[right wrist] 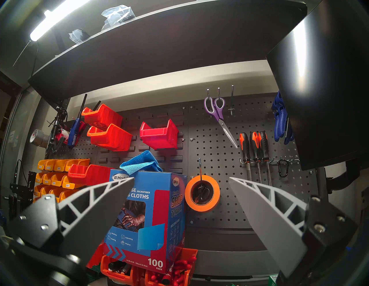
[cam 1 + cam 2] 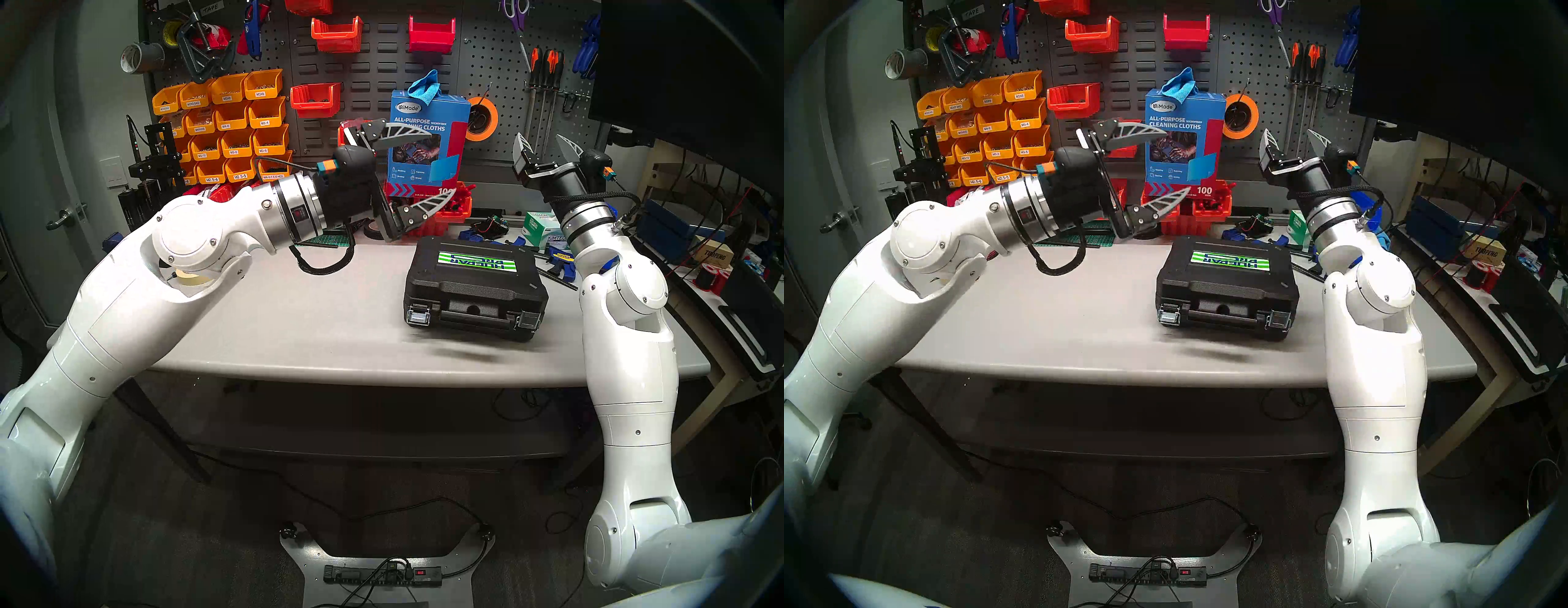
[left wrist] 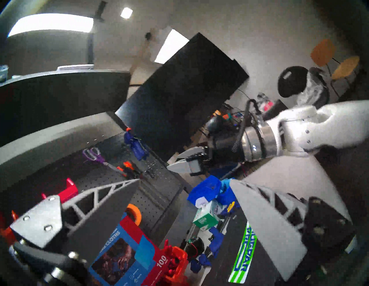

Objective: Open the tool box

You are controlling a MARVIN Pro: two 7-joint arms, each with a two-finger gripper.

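The tool box (image 2: 475,288) lies flat and closed on the grey table (image 2: 297,331), right of centre, with its handle and two latches on the near edge. The left latch (image 2: 418,317) is a bright metal plate; the right latch (image 2: 528,320) is darker, and whether either is released cannot be determined. The left gripper (image 2: 441,163) is raised above the table, well clear of the tool box, jaws spread wide and empty. The right gripper (image 2: 545,144) is raised at the right, jaws likewise wide and empty. The left wrist view is motion-blurred; a finger covers most of the tool box, leaving only the striped label and part of the black lid around it visible.
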